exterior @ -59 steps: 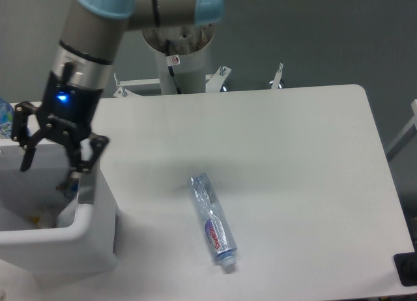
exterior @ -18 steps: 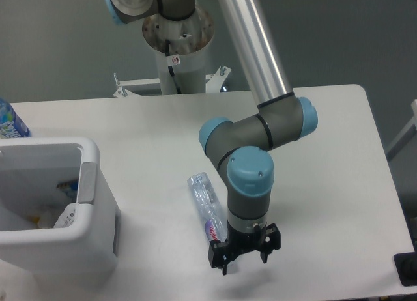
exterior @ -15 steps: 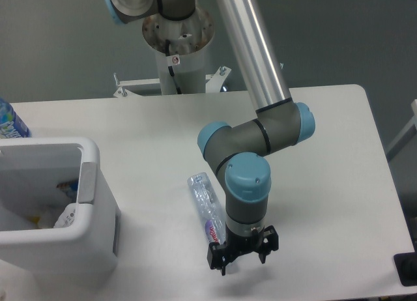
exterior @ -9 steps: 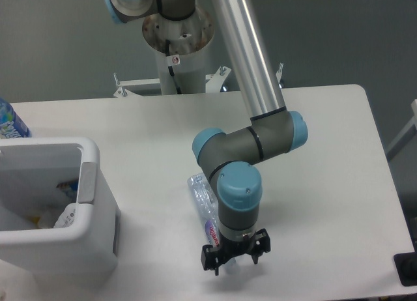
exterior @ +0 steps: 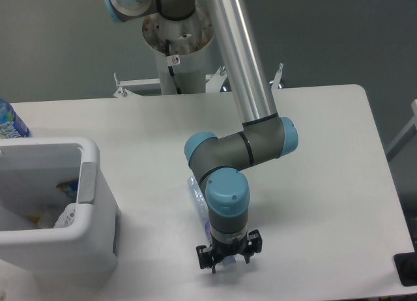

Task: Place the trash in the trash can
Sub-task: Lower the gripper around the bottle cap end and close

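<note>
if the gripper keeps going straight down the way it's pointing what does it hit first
Most likely the cap end of the crushed bottle, which lies right under the open gripper; the table is just beneath. Depth is hard to judge from this view.

Robotics lab.
An industrial arm (exterior: pixel 244 86) on a pedestal mount (exterior: pixel 177 37) stands at the far edge of a white bench (exterior: pixel 313 151), over grey flooring (exterior: pixel 65 40).

No text is legible; the robot base (exterior: pixel 177 37) sticker is blurred.
</note>
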